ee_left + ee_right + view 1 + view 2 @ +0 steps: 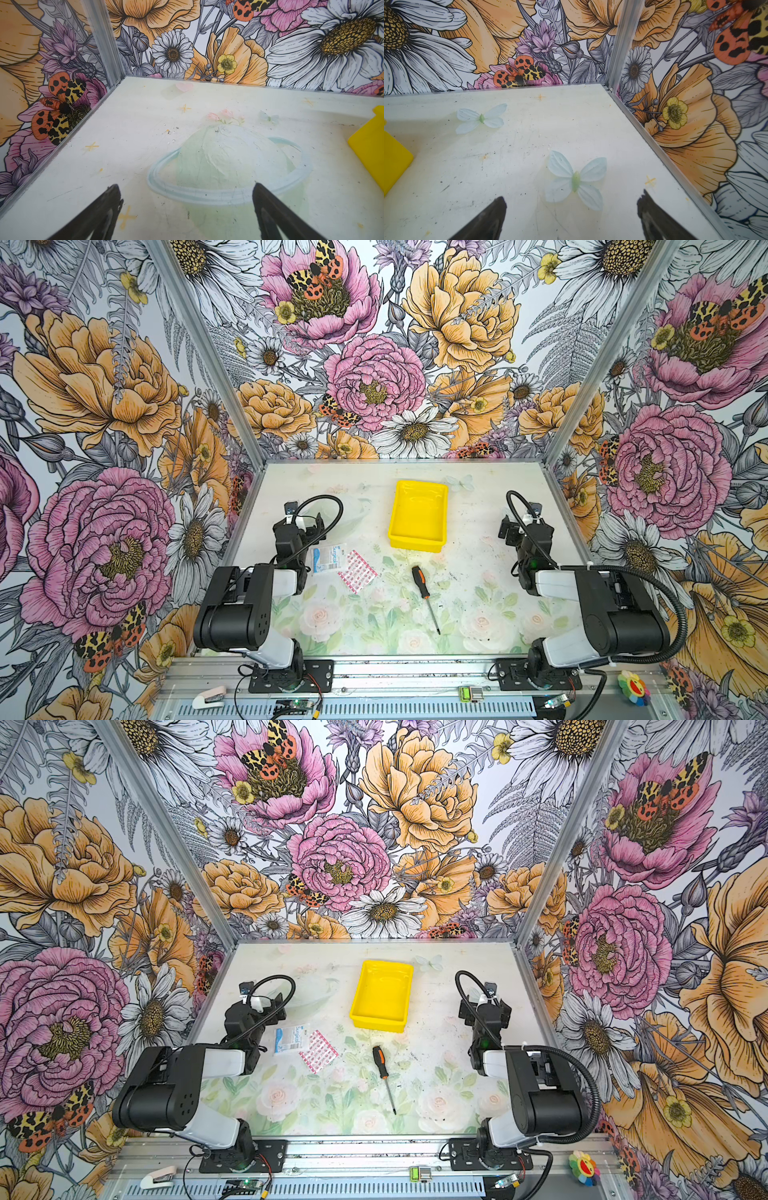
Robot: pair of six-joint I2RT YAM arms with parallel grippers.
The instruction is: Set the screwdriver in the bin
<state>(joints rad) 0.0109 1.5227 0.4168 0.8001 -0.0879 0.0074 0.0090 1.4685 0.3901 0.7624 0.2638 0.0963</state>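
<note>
The screwdriver (pixel 424 591) is shown lying flat outside the bin (pixel 415 544), near it. The left gripper (pixel 186 187) and right gripper (pixel 573 196) are spread wide, with nothing grasped.

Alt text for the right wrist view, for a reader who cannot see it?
The right gripper hangs open and empty over a pale, scuffed tabletop printed with pale blue butterflies. A corner of the bright yellow plastic bin shows at the picture's edge; flower-patterned walls meet at a metal corner post.
</note>
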